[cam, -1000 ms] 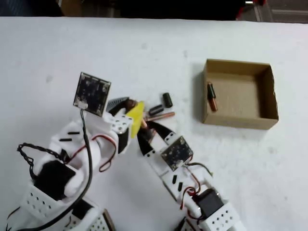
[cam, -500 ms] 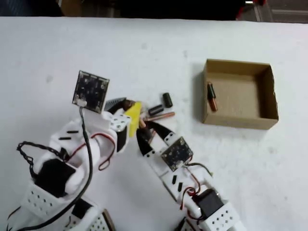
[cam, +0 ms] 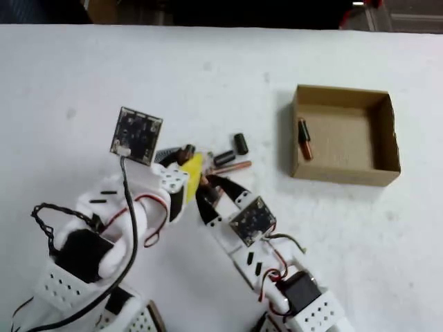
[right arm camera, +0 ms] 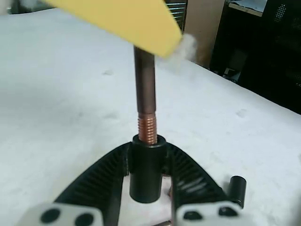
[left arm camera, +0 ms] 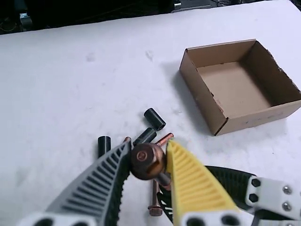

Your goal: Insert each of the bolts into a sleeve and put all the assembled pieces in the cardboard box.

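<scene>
Threads of copper bolt (right arm camera: 144, 84) meet smooth black cylindrical sleeve (right arm camera: 146, 174).

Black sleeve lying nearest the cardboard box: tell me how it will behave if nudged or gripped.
The black sleeve is a short cylinder lying on its side on the flat table, so a sideways nudge would likely roll it. It looks rigid and small, probably light. Its smooth round wall might slip in an off-centre grip.

A yellow jaw hides the head of the bolt (right arm camera: 144, 89).
</scene>
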